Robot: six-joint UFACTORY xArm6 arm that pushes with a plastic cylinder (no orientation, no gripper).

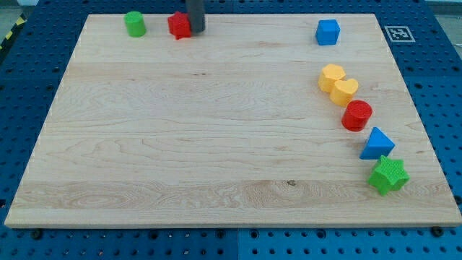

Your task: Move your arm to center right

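Note:
My tip is at the view's top, left of centre, touching the right side of a red star-like block. A green cylinder stands to the left of that block. At the view's right, a curved row runs downward: a yellow hexagon block, a yellow heart block, a red cylinder, a blue triangle block and a green star block. A blue cube sits at the top right. The tip is far to the left of this row.
The wooden board lies on a blue perforated table. A black-and-white marker tag is just off the board's top right corner.

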